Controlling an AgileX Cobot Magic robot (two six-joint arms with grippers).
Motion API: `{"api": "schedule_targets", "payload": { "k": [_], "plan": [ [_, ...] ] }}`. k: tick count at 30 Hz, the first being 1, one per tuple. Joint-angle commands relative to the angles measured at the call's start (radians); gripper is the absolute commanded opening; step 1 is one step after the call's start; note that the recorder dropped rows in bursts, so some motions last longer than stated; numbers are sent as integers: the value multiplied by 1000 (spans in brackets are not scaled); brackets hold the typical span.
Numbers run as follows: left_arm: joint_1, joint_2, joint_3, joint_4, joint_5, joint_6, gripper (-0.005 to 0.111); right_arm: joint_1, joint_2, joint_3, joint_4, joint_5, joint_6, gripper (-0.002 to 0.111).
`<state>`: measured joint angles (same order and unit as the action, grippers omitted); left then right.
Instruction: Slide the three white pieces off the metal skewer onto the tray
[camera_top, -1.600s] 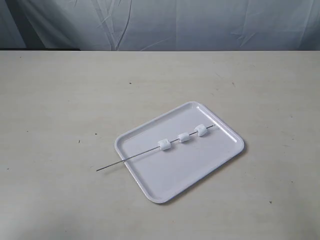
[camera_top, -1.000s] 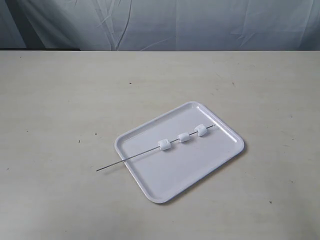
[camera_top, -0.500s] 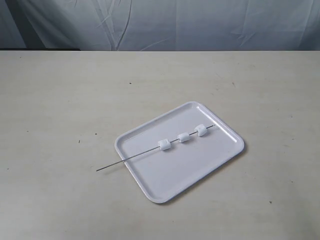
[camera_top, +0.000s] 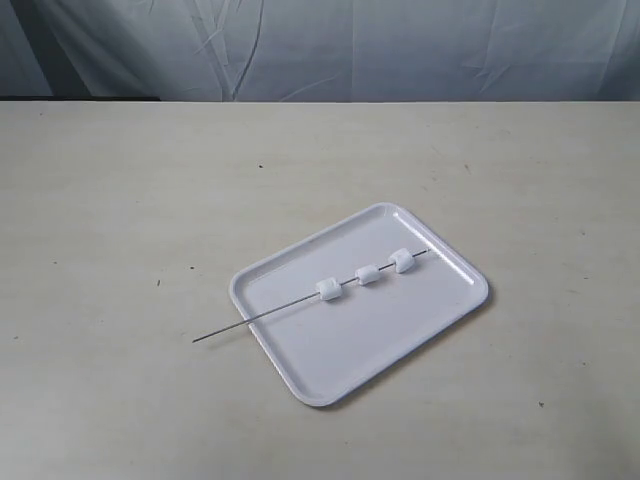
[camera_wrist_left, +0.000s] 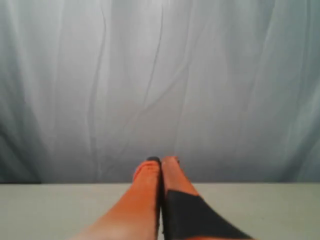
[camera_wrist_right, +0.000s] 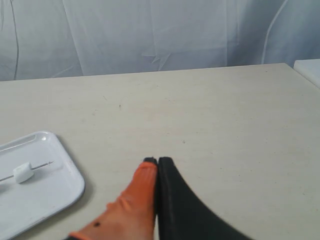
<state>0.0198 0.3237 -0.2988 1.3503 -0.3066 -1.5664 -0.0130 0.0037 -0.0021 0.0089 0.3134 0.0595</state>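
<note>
A white tray (camera_top: 330, 350) lies slantwise on the table. Across it rests the thin metal skewer (camera_top: 260, 317), its bare end sticking out past the tray's left rim onto the table. Three white pieces are threaded on it in a row: one (camera_top: 328, 289), a second (camera_top: 368, 274) and a third (camera_top: 402, 261) near the tip. Neither arm shows in the exterior view. My left gripper (camera_wrist_left: 161, 161) is shut with nothing in it and faces the curtain. My right gripper (camera_wrist_right: 157, 161) is shut and empty over bare table, to one side of the tray's corner (camera_wrist_right: 70, 175), where one piece (camera_wrist_right: 23, 173) shows.
The beige table (camera_top: 120, 200) runs wide around the tray. A grey-white curtain (camera_top: 330, 45) hangs behind its far edge. A white object's corner (camera_wrist_right: 309, 69) shows at the table's edge in the right wrist view.
</note>
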Motion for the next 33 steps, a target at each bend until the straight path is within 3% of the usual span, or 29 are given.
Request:
{"api": "schedule_targets", "payload": {
  "k": [1,4,8,13,19,22,28,33],
  "plan": [
    [-1,201,-51,241,-150,-271,0,4,-4,2,-1,-10,-2,-1],
    [-1,283,-54,243,-143,-269,0,4,-4,2,-1,-10,-2,-1],
    [-1,325,-63,247,-241,-141,0,4,-4,2,-1,-10,-2,-1],
    [-1,425,-143,333,-400,-142,0,4,-4,2,-1,-10,-2,-1],
    [-1,574,-201,346,-477,-121,0,4,-4,2,-1,-10,-2,-1],
    [-2,636,-237,394,-483,-185,0,4,-4,2,-1,-10,-2,-1],
    [-2,775,-290,394,-405,-177,0,4,-4,2,1,-8,-2,-1],
    [-2,904,-324,394,-427,-177,0,4,-4,2,3,-8,-2,-1]
  ]
}}
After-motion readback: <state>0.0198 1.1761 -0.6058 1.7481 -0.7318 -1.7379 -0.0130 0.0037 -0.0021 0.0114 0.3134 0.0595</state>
